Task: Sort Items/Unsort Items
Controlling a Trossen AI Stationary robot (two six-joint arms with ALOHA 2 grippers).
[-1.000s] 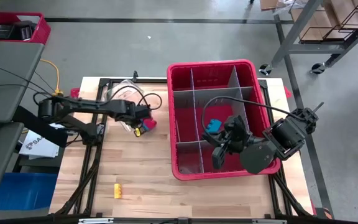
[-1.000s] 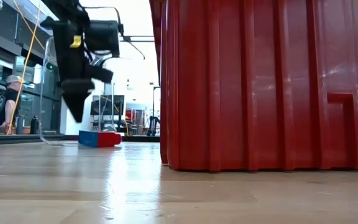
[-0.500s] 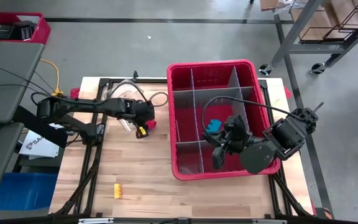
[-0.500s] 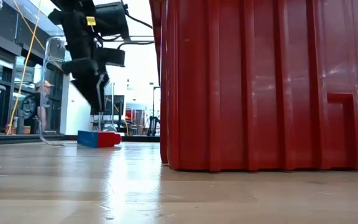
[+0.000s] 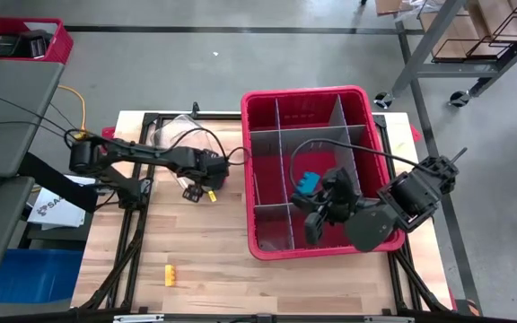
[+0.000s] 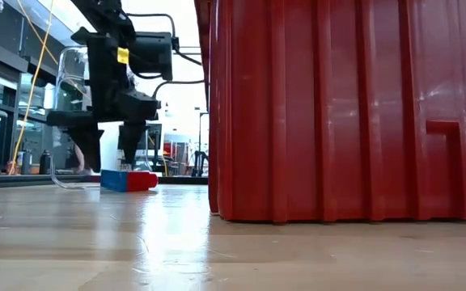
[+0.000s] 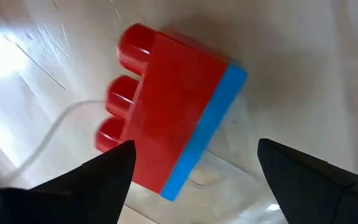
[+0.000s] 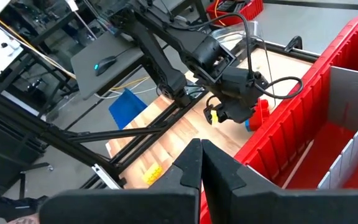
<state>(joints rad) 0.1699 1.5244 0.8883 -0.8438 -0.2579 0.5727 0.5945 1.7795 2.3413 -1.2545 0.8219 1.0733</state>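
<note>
Above the red-and-blue block (image 7: 173,130), the left claw (image 7: 194,165) points down, spread.

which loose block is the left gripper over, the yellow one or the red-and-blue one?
The red-and-blue block, beside the red bin. The left gripper hangs open just above it; the yellow block lies alone near the table's front edge.

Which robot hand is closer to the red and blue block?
Left. The left end effector hangs open right above the red and blue block; the right end effector sits shut over the red bin.
</note>
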